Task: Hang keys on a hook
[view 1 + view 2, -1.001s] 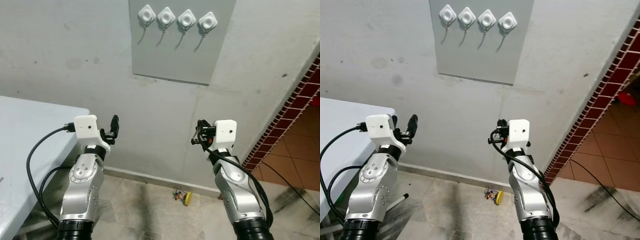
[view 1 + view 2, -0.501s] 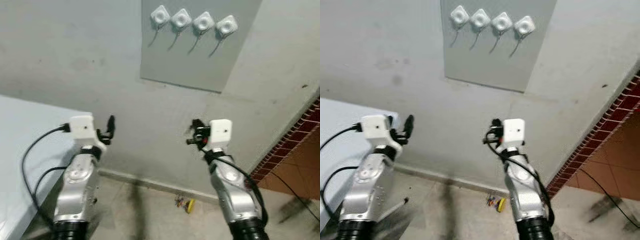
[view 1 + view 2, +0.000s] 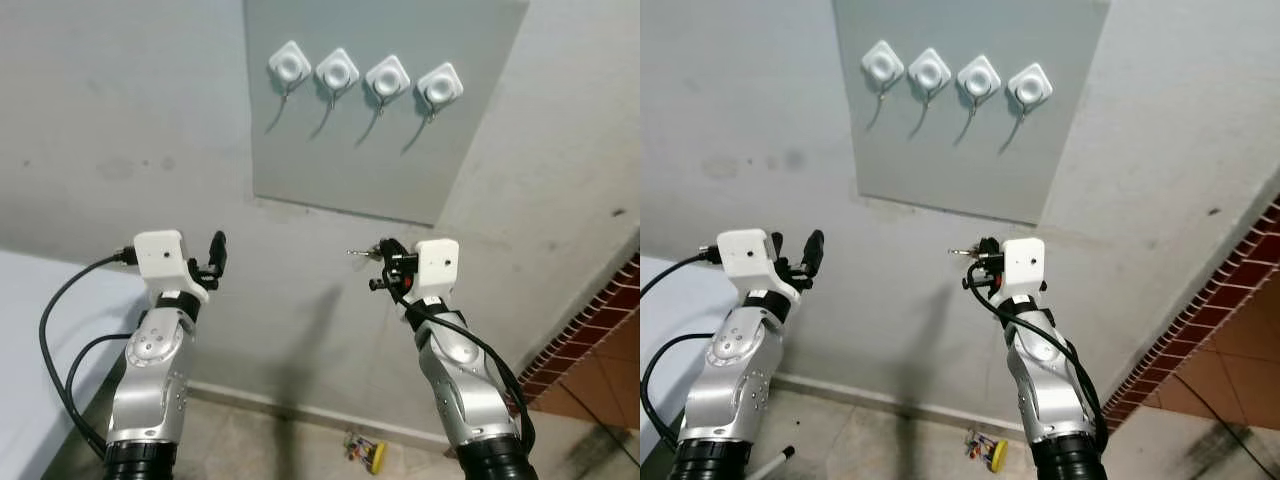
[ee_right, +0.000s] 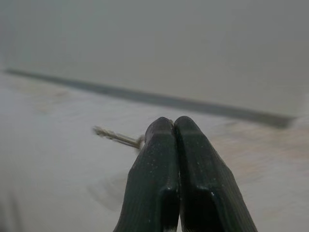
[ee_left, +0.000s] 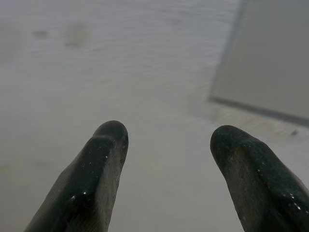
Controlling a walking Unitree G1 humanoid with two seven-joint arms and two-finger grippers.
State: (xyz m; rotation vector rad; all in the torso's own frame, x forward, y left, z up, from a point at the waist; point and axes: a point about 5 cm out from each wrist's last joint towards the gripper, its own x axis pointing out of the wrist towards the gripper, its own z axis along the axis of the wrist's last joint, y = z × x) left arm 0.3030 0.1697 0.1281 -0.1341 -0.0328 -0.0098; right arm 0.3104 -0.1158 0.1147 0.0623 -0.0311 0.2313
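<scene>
Four white hooks (image 3: pixel 337 71) sit in a row on a grey panel (image 3: pixel 380 160) on the wall. My right gripper (image 3: pixel 378 264) is raised a little below the panel's lower edge. It is shut on a small metal key (image 4: pixel 116 137) that sticks out sideways past the fingertips (image 4: pixel 161 129). The same key (image 3: pixel 357 253) points to the left in the eye views. Over on the left at about the same height, my left gripper (image 5: pixel 166 140) stands open and faces the bare wall with nothing between its fingers (image 3: pixel 217 250).
A small colourful object with a round yellow part (image 3: pixel 366 453) lies on the floor by the skirting, between my arms. A white table (image 3: pixel 30 340) stands at the left. A red brick wall (image 3: pixel 590 340) runs along the right.
The view has tilted upward, so the panel and hooks sit lower and larger. Both grippers now stand closer under the panel. The key now shows sticking out of the right gripper.
</scene>
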